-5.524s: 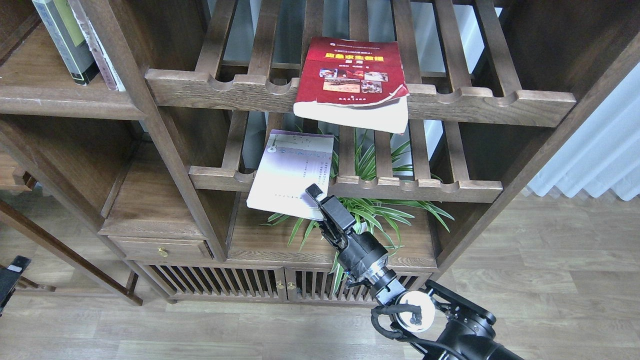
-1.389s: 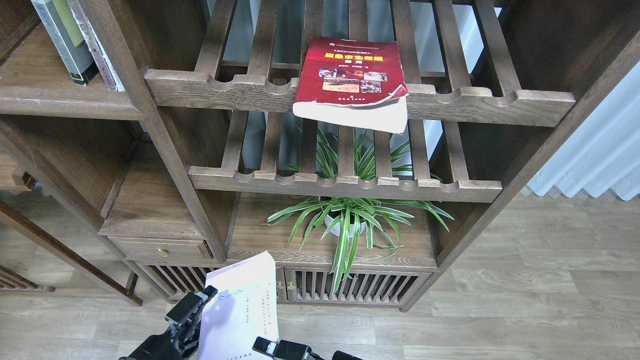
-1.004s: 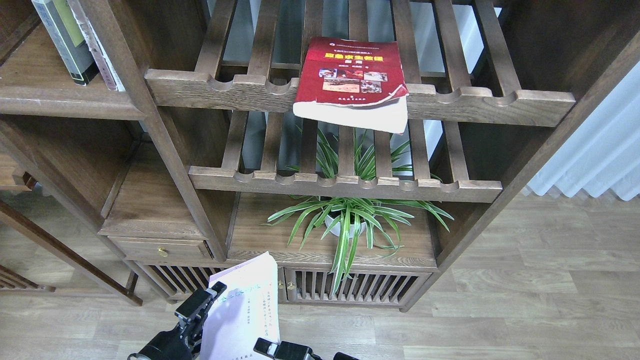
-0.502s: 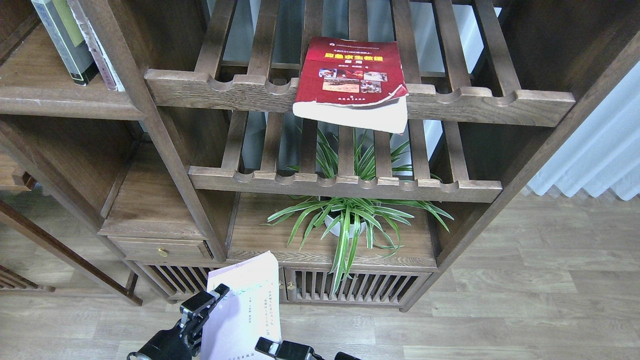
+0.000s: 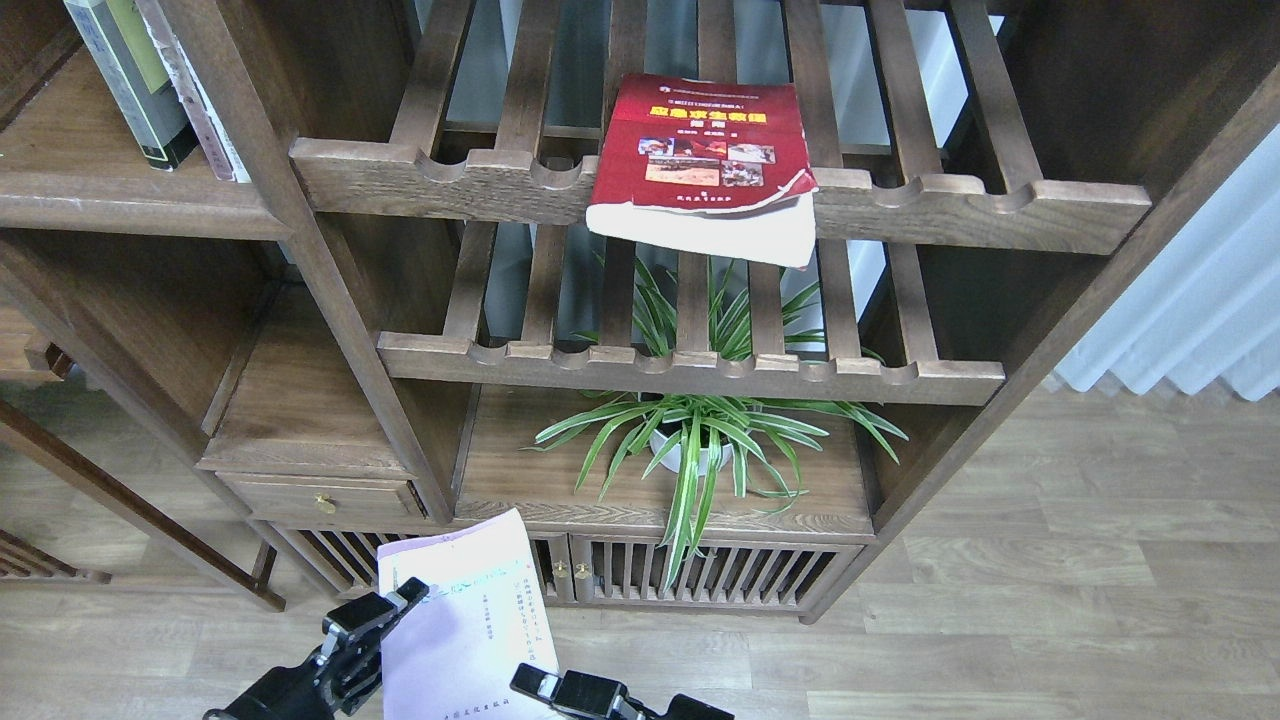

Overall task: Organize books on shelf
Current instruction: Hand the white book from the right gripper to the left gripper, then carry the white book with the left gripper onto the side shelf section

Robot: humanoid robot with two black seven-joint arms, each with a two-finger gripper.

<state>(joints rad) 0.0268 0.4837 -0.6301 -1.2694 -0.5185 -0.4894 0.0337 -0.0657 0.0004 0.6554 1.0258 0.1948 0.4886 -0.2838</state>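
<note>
The thin lavender-white book (image 5: 465, 625) is held low in front of the cabinet, tilted with its top to the left. My left gripper (image 5: 385, 607) is shut on its left edge. My right gripper (image 5: 545, 686) sits at the book's lower right edge, cut off by the frame. The thick red book (image 5: 705, 160) lies flat on the upper slatted rack (image 5: 1000, 210), its front overhanging the rail. The black-edged book with the green panel (image 5: 130, 75) stands on the solid plank shelf (image 5: 90, 205) at top left.
A pale book (image 5: 200, 100) leans beside the green-panelled one. The lower slatted rack (image 5: 800, 378) has nothing on it. A potted spider plant (image 5: 690, 440) stands on the board beneath it. There is a drawer (image 5: 320, 497) at the left, and slatted cabinet doors (image 5: 700, 575) stand behind the held book.
The lavender book left the lower slatted rack in my right gripper and came down to my left gripper. In the last half second it swung left with the left gripper.
</note>
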